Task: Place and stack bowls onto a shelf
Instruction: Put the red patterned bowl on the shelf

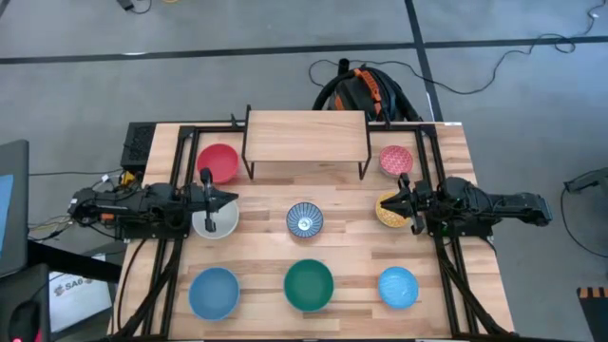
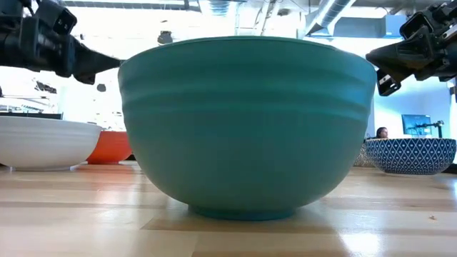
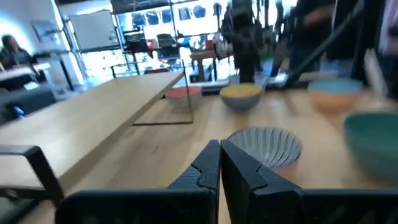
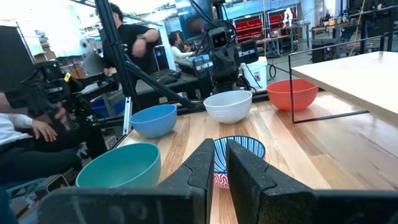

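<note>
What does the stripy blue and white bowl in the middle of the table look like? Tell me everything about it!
The striped bowl is small and round, with thin blue and white lines fanning out from its centre like sun rays, and a glossy, ceramic look. Its outside shows a red and white pattern in the right wrist view. It sits upright and empty on the wooden table, in front of the shelf and behind the green bowl. Nothing touches it but the table; both robot hands are off to its sides.

Bright, even lighting; left wrist view motion-blurred, low view's windows glaring behind.
</note>
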`<state>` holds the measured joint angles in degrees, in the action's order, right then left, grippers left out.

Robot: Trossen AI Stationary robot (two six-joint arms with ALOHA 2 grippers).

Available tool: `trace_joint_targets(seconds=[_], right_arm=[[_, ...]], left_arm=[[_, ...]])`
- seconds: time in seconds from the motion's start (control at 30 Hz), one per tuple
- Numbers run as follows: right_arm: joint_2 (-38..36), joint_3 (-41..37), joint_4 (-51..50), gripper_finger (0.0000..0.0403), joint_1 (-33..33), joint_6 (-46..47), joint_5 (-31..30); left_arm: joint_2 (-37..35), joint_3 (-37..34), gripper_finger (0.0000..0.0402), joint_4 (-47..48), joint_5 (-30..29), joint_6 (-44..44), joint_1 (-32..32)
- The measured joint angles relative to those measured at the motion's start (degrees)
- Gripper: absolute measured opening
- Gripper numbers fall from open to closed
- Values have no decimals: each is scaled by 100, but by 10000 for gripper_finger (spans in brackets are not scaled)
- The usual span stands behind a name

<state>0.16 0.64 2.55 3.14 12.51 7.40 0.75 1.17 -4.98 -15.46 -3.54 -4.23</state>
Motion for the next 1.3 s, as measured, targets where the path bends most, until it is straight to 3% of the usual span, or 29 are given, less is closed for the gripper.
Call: trace_joint_targets(seconds=[0.23, 0.4, 0.63, 0.83, 1.07, 1.3], right_arm=[[-2, -2, 46, 70, -1, 0, 0], [-2, -7, 289, 70, -2, 122, 2], [0, -7, 377, 70, -4, 2301, -377], [50, -2, 722, 70, 37, 4007, -2683], [727, 502, 638, 70, 122, 4149, -2508], [2043, 1663, -133, 79, 127, 4209, -2522]], left_arm=[[-4, 0, 0, -578, -240, 2334, -1], [-2, 0, 0, -664, -323, 3468, 0], [-2, 2, 0, -1325, -799, 3485, -1], [160, 193, 24, -1350, -1000, 3410, 0], [1082, 1090, 98, -602, -1421, 3193, 0], [2228, 2749, 158, 800, -2146, 2954, 310]])
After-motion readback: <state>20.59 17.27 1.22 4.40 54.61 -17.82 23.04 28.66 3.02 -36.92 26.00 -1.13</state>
